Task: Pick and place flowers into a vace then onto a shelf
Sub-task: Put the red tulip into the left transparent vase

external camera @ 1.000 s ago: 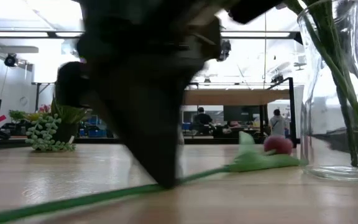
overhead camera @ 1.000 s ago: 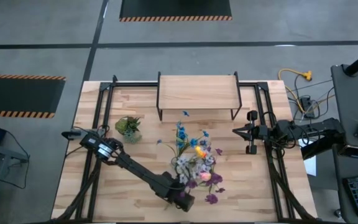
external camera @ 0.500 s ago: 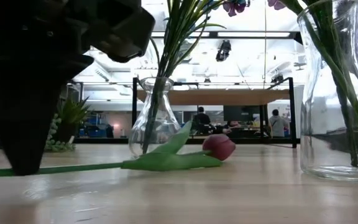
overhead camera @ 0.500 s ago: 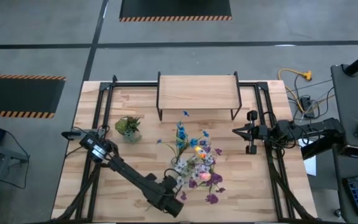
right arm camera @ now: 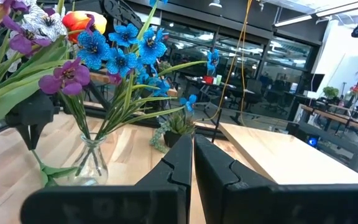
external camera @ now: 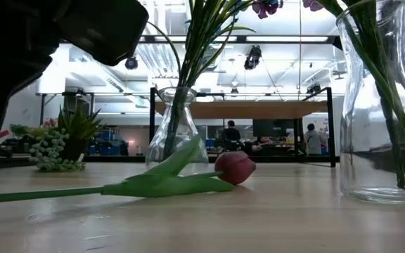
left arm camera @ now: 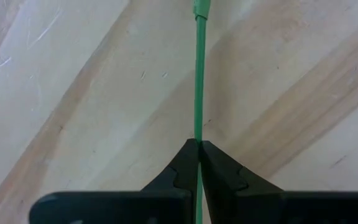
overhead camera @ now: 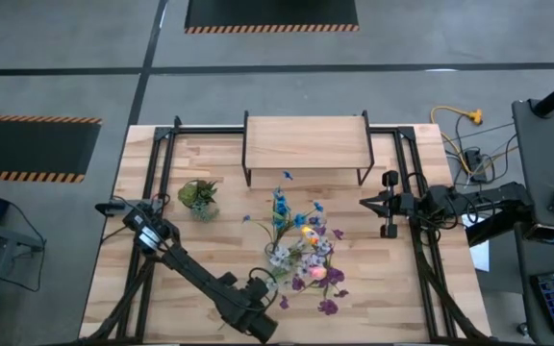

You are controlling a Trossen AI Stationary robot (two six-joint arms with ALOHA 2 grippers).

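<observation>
A: Stem position?
B: Left gripper [left arm camera: 198, 149], near the table's front edge, pinches the thin green stalk [left arm camera: 199, 74] of the red-budded tulip [external camera: 234, 167]; it trails toward the glass vases.
A: Right gripper [right arm camera: 193, 152]?
B: Pressed together, idle at the right edge.

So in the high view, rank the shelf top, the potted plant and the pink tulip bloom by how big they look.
1. Shelf, clearly largest.
2. Potted plant.
3. Pink tulip bloom, smallest, partly hidden among the other flowers.

No legible text, label, brand, number or sign appears in any view, whether on the light wooden slatted tabletop [overhead camera: 210, 250], the clear glass vases, or the room beyond.
</observation>
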